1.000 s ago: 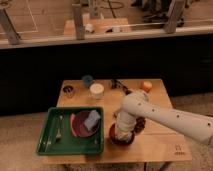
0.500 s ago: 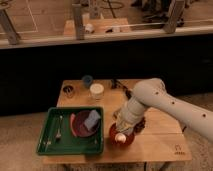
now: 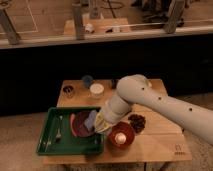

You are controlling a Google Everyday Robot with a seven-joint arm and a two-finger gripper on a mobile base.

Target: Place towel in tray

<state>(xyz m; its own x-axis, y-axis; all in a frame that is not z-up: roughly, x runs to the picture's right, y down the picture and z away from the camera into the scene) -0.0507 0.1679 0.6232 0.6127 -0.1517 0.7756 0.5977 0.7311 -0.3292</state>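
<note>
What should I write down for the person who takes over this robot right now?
Gripper: shut, apparently on the towel, above the right rim of the tray.
Done: the towel is off the table and at the tray's edge.
Left: move further over the tray, open, and let the towel drop inside. The maroon plate and blue-grey block already lie in the tray.

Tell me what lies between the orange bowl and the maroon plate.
The gripper, shut on the towel, over the right rim of the tray, as the camera view shows.
</note>
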